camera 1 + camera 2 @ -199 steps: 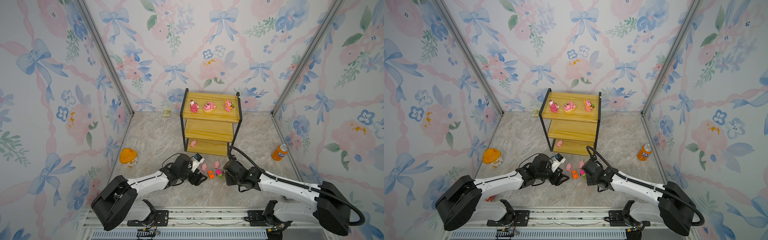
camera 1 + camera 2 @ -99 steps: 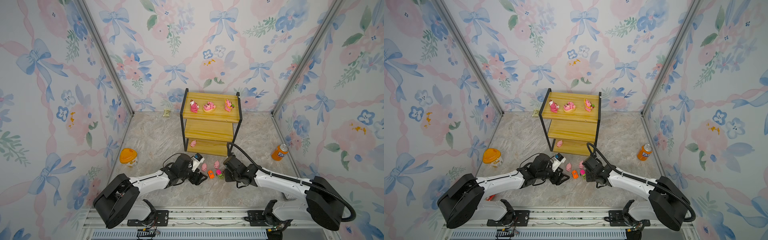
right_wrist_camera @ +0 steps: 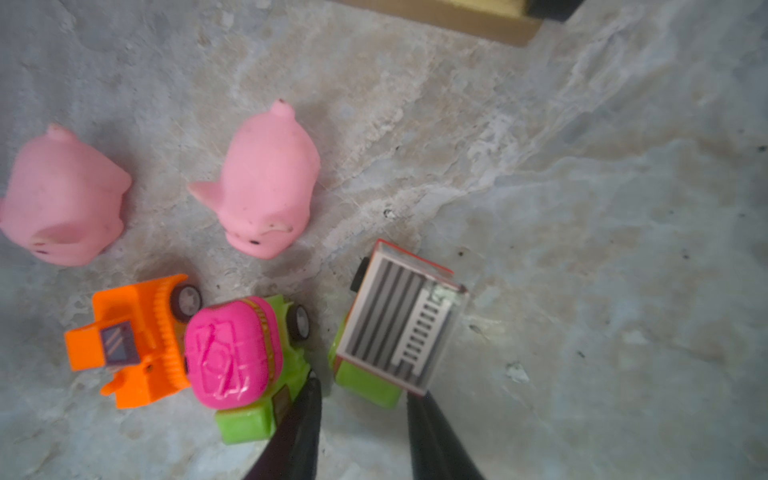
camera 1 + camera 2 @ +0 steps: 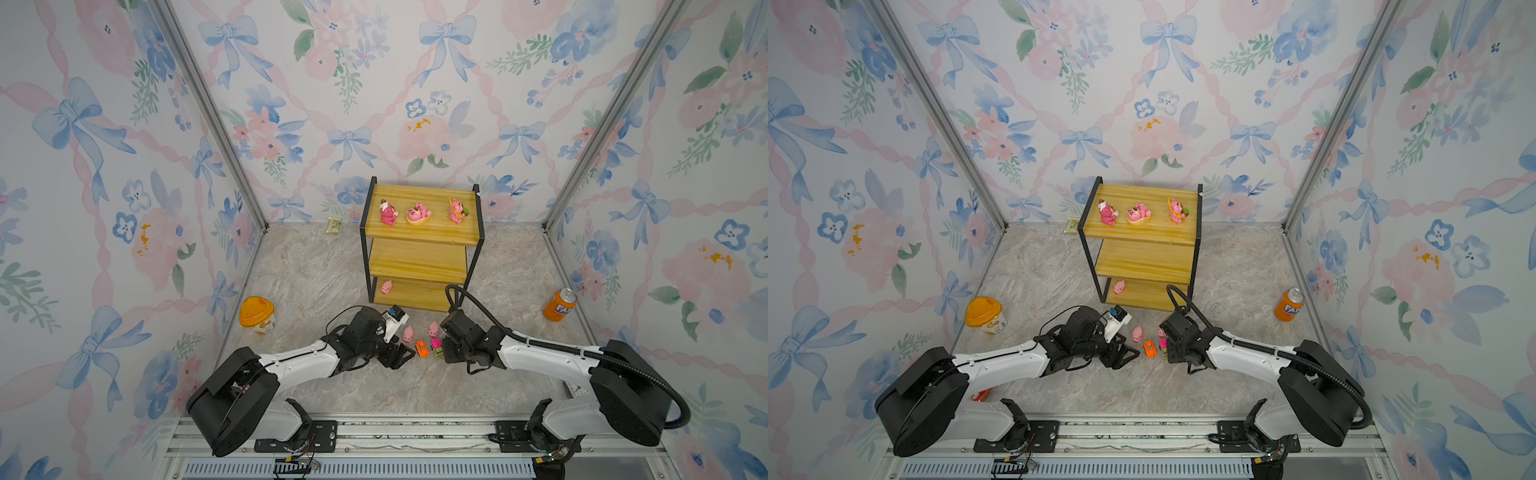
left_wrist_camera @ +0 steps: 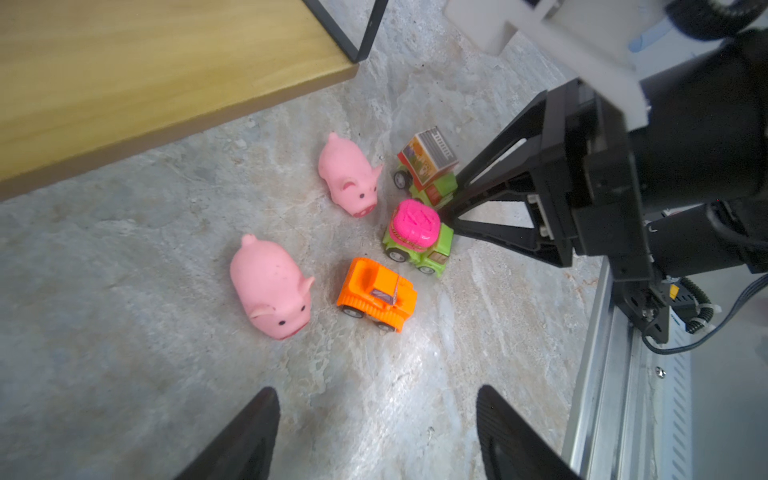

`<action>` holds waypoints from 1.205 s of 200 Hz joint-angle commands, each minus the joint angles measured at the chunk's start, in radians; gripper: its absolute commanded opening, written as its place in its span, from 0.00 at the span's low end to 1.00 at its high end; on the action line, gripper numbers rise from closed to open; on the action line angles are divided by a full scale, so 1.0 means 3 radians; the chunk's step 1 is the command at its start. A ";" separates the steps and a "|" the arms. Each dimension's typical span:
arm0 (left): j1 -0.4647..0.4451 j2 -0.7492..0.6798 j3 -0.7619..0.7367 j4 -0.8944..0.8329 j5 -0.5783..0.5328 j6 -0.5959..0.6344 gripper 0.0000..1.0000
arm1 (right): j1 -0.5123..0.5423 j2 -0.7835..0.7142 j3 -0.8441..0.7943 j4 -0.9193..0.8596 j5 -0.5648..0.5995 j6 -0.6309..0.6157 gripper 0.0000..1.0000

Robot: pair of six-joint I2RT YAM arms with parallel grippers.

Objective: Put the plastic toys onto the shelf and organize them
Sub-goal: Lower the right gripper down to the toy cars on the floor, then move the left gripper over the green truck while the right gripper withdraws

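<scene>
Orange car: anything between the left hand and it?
Nothing visible. In the left wrist view only bare floor lies between the open left hand and the orange car. A pale pink pig sits close beside it, not touching; the pink-green car stands just beyond.

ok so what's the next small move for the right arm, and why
Probably open the fingers a little: they leave little room around the striped truck, and the pink-green car sits close beside, so sliding sideways could knock it.
</scene>
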 commanded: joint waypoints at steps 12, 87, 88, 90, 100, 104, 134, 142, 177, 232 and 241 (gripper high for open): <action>-0.0017 0.0025 0.0064 0.0058 -0.0044 -0.0022 0.75 | -0.0043 0.0109 0.0140 0.0167 -0.0285 -0.0166 0.38; -0.0181 -0.0018 0.0084 0.0242 -0.0074 0.0181 0.73 | -0.0108 -0.0652 0.0168 -0.0438 -0.0260 -0.0196 0.41; -0.0189 -0.0015 0.0086 0.0247 -0.0072 0.0192 0.73 | -0.0114 -0.0671 0.0164 -0.0449 -0.0257 -0.0196 0.41; -0.0198 -0.0012 0.0092 0.0253 -0.0070 0.0211 0.73 | -0.0125 -0.0710 0.0159 -0.0466 -0.0253 -0.0196 0.41; -0.0276 0.0013 0.0150 0.0294 -0.0071 0.0306 0.73 | -0.0201 -0.0920 0.0138 -0.0592 -0.0216 -0.0177 0.42; -0.0307 0.0029 0.0171 0.0308 -0.0078 0.0342 0.72 | -0.0232 -0.1002 0.0128 -0.0635 -0.0201 -0.0171 0.42; -0.0417 0.0184 0.0398 0.0344 -0.0130 0.0575 0.71 | -0.0581 -0.1533 0.0024 -0.0856 -0.0298 -0.0153 0.45; -0.0422 0.0234 0.0461 0.0344 -0.0116 0.0624 0.71 | -0.0627 -0.1627 0.0004 -0.0895 -0.0303 -0.0155 0.45; -0.0432 0.0612 0.0738 0.0336 -0.0055 0.0683 0.68 | -0.0703 -0.1835 -0.0010 -0.1100 -0.0157 -0.0088 0.46; -0.0639 0.1121 0.1178 0.0336 -0.0124 0.0630 0.64 | -0.0792 -0.2100 -0.0105 -0.1172 -0.0087 0.0057 0.47; -0.0671 0.1171 0.1209 0.0339 -0.0147 0.0626 0.64 | -0.0810 -0.2128 -0.0113 -0.1195 -0.0081 0.0059 0.47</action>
